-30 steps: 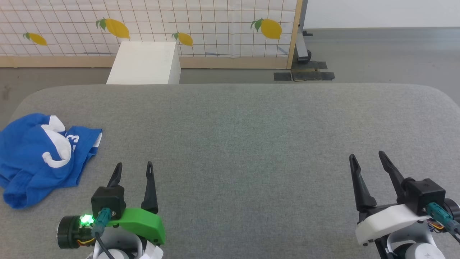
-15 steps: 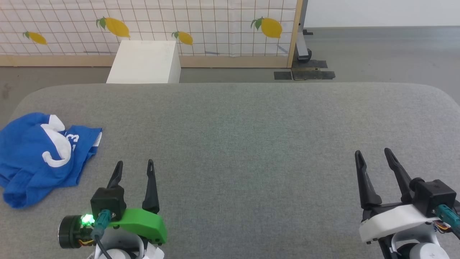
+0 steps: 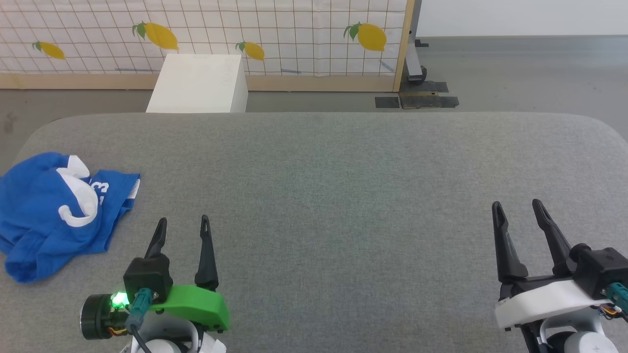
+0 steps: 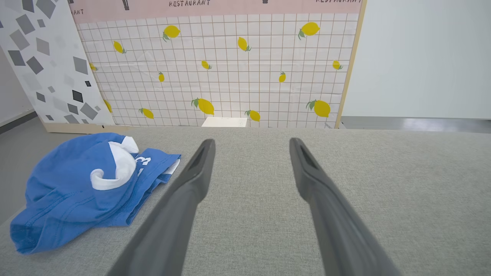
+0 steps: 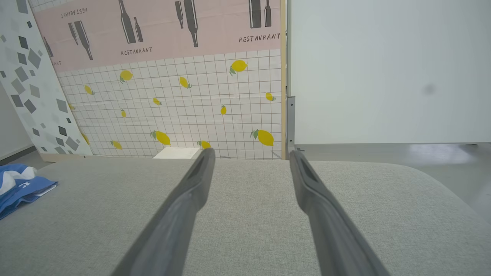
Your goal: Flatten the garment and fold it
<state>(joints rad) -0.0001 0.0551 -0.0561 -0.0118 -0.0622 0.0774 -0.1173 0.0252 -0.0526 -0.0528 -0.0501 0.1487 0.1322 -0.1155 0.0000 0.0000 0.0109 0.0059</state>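
The garment (image 3: 44, 215) is a crumpled royal-blue heap with white trim and part of a white number showing, lying at the left edge of the grey table (image 3: 324, 171). My left gripper (image 3: 182, 223) hovers open and empty just right of it, near the front edge. In the left wrist view the garment (image 4: 76, 188) lies left of my left gripper (image 4: 249, 142). My right gripper (image 3: 516, 206) stands open and empty at the front right, far from the cloth. In the right wrist view my right gripper (image 5: 249, 152) points across bare table, and a bit of the garment (image 5: 19, 188) shows at the far left.
A white box (image 3: 198, 84) stands on the floor behind the table's far edge. A lemon-patterned panel (image 3: 206, 39) closes off the back, with a dark stand base (image 3: 417, 100) at its right end. Broad grey tabletop stretches between the two grippers.
My right gripper has drifted a little to the right and forward. The left gripper and the garment keep their places; the head camera has shifted slightly.
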